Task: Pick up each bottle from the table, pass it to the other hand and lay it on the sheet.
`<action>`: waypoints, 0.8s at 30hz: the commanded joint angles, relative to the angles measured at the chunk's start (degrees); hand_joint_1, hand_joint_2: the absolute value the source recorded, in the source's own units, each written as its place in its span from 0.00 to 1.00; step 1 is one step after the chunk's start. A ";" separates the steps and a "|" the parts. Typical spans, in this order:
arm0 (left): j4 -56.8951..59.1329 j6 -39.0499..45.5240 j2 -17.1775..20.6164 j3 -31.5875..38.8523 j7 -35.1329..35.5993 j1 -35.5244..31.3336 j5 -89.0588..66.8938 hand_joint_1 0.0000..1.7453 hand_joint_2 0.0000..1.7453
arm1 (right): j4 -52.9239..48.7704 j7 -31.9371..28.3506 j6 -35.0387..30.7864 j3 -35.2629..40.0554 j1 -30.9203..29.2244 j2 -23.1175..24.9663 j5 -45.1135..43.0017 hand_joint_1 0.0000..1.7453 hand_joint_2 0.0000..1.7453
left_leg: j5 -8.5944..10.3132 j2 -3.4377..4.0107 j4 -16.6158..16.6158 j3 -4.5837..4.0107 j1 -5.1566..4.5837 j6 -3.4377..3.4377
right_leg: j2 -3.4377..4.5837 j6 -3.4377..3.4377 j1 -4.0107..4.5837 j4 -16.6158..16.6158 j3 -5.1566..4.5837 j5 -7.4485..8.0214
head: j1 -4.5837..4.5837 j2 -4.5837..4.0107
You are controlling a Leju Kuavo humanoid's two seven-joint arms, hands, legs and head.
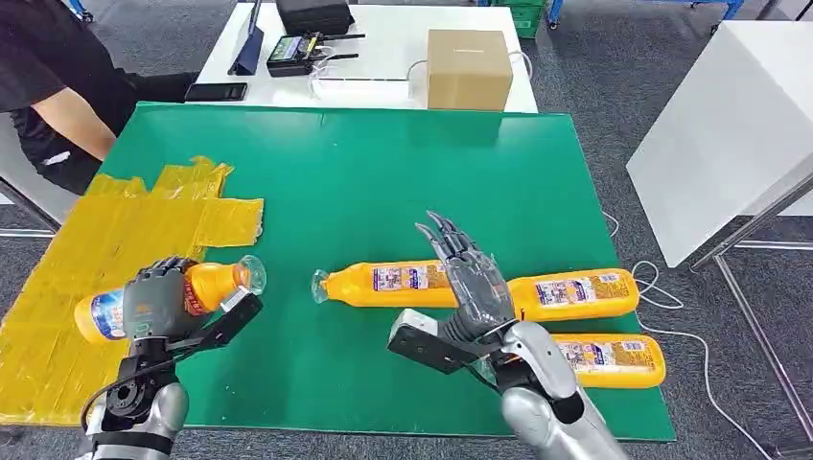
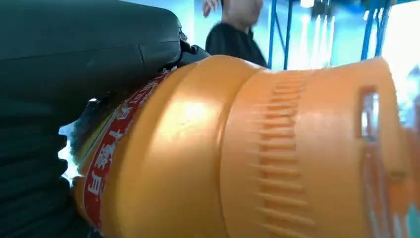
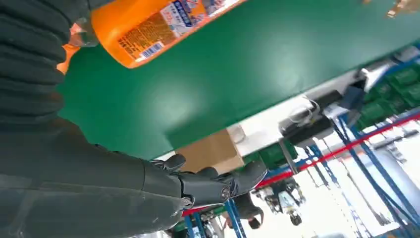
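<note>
My left hand [image 1: 158, 299] grips an orange juice bottle [image 1: 216, 284] around its middle, held level over the yellow sheet [image 1: 115, 249] at the table's left; the same bottle [image 2: 257, 148] looms close in the left wrist view. Three more orange bottles lie on the green table: one [image 1: 383, 285] with its clear cap pointing left, one [image 1: 575, 292] behind my right hand, one [image 1: 614, 359] nearer the front edge. My right hand [image 1: 472, 278] hovers open above the middle bottles, fingers stretched forward. In the right wrist view a bottle [image 3: 148, 29] lies beside the right hand [image 3: 208, 186].
A person in black sits at the far left corner [image 1: 58, 86]. A cardboard box [image 1: 468, 69], a radio and a phone sit on the white table behind. Another white table [image 1: 729, 134] stands to the right. Cables trail near the green table's [image 1: 383, 172] right edge.
</note>
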 commanded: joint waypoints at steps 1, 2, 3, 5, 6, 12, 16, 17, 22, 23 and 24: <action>23.12 -1.08 1.85 -1.56 -0.31 -9.09 1.01 1.00 1.00 | 13.53 2.99 4.52 2.64 -10.28 -2.54 -0.06 0.00 1.00 | 0.01 -0.13 -0.08 0.18 0.02 -0.02 | 0.02 -0.14 0.02 -0.07 0.17 0.01 | 0.00 0.00; 23.83 -1.13 1.74 -1.79 -0.15 -9.50 0.92 1.00 1.00 | 14.34 3.12 4.84 2.76 -10.81 -2.55 -0.13 0.00 1.00 | -0.03 -0.19 -0.07 0.32 0.06 -0.03 | 0.04 -0.21 0.05 -0.08 0.30 -0.02 | 0.00 0.00; 23.98 -1.11 1.64 -1.89 -0.07 -9.67 0.89 1.00 1.00 | 14.71 3.13 4.89 2.64 -11.08 -2.58 -0.15 0.00 1.00 | 0.00 -0.16 -0.07 0.21 0.03 -0.01 | 0.02 -0.16 0.02 -0.07 0.20 0.01 | 0.00 0.00; 23.98 -1.11 1.64 -1.89 -0.07 -9.67 0.89 1.00 1.00 | 14.71 3.13 4.89 2.64 -11.08 -2.58 -0.15 0.00 1.00 | -0.03 -0.19 -0.03 0.24 0.07 -0.03 | 0.02 -0.20 0.06 -0.06 0.24 -0.02 | 0.00 0.00; 23.98 -1.11 1.64 -1.89 -0.07 -9.67 0.89 1.00 1.00 | 14.71 3.13 4.89 2.64 -11.08 -2.58 -0.15 0.00 1.00 | -0.03 -0.19 -0.04 0.19 0.05 -0.02 | 0.00 -0.17 0.04 -0.05 0.19 -0.02 | 0.00 0.00; 24.03 -2.00 1.87 -2.41 0.26 -9.85 0.78 1.00 1.00 | 15.16 3.78 6.06 3.38 -11.53 -2.90 -0.32 0.00 1.00 | -0.10 -0.18 -0.02 0.31 0.08 -0.04 | 0.07 -0.22 0.09 -0.05 0.31 -0.05 | 0.00 0.00; 24.03 -2.00 1.87 -2.41 0.26 -9.85 0.78 1.00 1.00 | 15.16 3.78 6.06 3.38 -11.53 -2.90 -0.32 0.00 1.00 | -0.10 -0.18 -0.02 0.31 0.08 -0.04 | 0.07 -0.22 0.09 -0.05 0.31 -0.05 | 0.00 0.00; 24.18 -1.90 1.95 -2.67 0.53 -9.95 0.48 0.84 1.00 | 15.45 3.90 6.25 3.50 -11.76 -3.00 -0.31 0.00 1.00 | -0.12 -0.19 -0.02 0.35 0.10 -0.05 | 0.08 -0.25 0.10 -0.05 0.35 -0.07 | 0.00 0.00; 28.54 -3.99 2.57 -5.49 1.42 -13.53 -0.04 0.00 0.00 | 29.15 4.23 9.65 5.39 -18.73 -2.12 -1.33 0.00 1.00 | -0.09 -0.18 0.00 0.35 0.09 -0.03 | 0.10 -0.24 0.10 -0.04 0.33 -0.03 | -0.02 0.00; 28.54 -3.99 2.57 -5.49 1.42 -13.53 -0.04 0.00 0.00 | 29.15 4.23 9.65 5.39 -18.73 -2.12 -1.33 0.00 1.00 | -0.03 -0.11 -0.02 0.21 0.05 -0.01 | 0.10 -0.16 0.05 -0.03 0.21 0.02 | -0.02 0.00; 28.54 -3.99 2.57 -5.49 1.42 -13.53 -0.04 0.00 0.00 | 29.15 4.23 9.65 5.39 -18.73 -2.12 -1.33 0.00 1.00 | 0.00 -0.15 -0.03 0.23 0.05 0.01 | 0.06 -0.17 0.04 -0.04 0.25 0.01 | -0.02 0.00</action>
